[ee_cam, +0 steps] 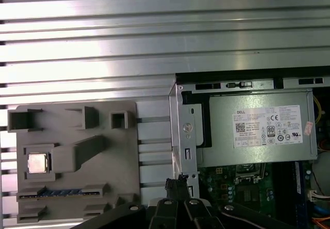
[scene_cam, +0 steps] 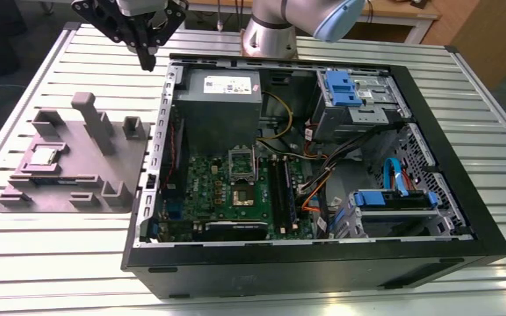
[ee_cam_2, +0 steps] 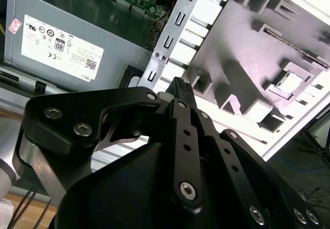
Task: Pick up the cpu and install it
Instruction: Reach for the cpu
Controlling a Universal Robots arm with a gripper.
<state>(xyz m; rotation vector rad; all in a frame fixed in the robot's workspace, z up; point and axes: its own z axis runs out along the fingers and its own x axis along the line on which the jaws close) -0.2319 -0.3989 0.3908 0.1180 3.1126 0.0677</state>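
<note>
**Exterior view.** You see the end effector hanging above the desk, near the far corner of the open computer case. Its fingers meet in a single point and carry nothing. The cpu lies well apart from it, seated metal side up in a recess of the grey tray. The recess likely serves to fix the chip's position for a grasp from above. The case lies on its side, apparently so that the motherboard socket faces upward.

**Second wrist view.** Looking along the end effector, you can confirm that the fingers are pressed together and empty. Beyond them stand the tray, the cpu in its recess, and the power supply. The socket is not visible from this angle.

**First wrist view.** This view looks straight down past the end effector. It gives you the plan layout that the other views lack: the cpu sits square in the tray, and the tray lies just beside the case wall, with bare desk beyond.
</note>
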